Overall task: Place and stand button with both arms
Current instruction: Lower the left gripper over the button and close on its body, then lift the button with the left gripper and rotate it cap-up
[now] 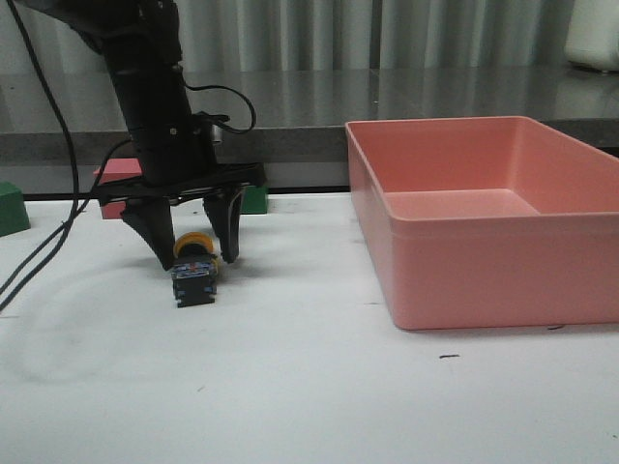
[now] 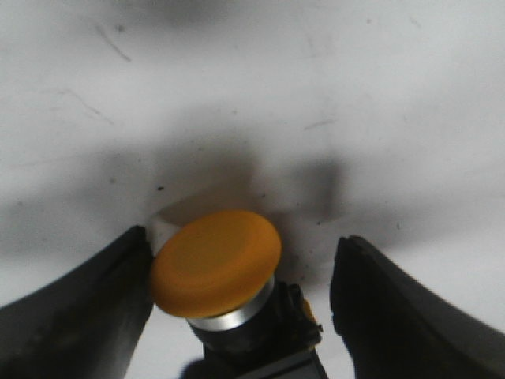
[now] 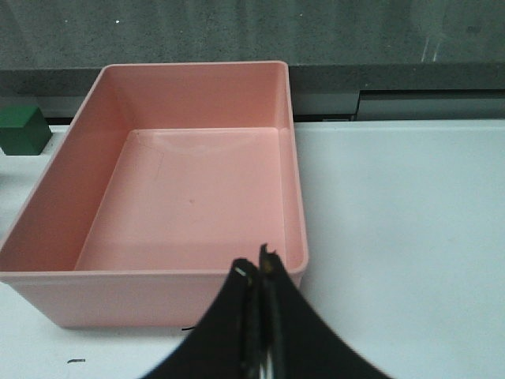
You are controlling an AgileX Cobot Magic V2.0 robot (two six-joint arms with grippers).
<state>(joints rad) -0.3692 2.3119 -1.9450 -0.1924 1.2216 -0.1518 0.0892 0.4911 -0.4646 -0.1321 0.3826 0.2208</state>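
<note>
Filling the right side of the front view, a pink bin (image 1: 484, 217) sits on the white table (image 1: 309, 387), with nothing visible inside it. At about 9 o'clock from the bin, well apart, the left arm (image 1: 150, 97) comes down from above, its left gripper (image 1: 193, 253) spread wide with one finger on each side of the button (image 1: 196, 268). That button rests on the table with its yellow cap toward the fingers and its dark body toward the camera. Behind the arm, at 12 o'clock from the button, lie a pink cube (image 1: 118, 179) and a green cube (image 1: 254, 199); another green block (image 1: 12, 208) sits at the far left edge.

Only the left wrist view shows the cap close up: one finger (image 2: 87, 308) touches or nearly touches it, the other stands clear.

Only the right wrist view shows the right gripper (image 3: 259, 272), fingers pressed together and holding nothing, above the bin's near rim.
</note>
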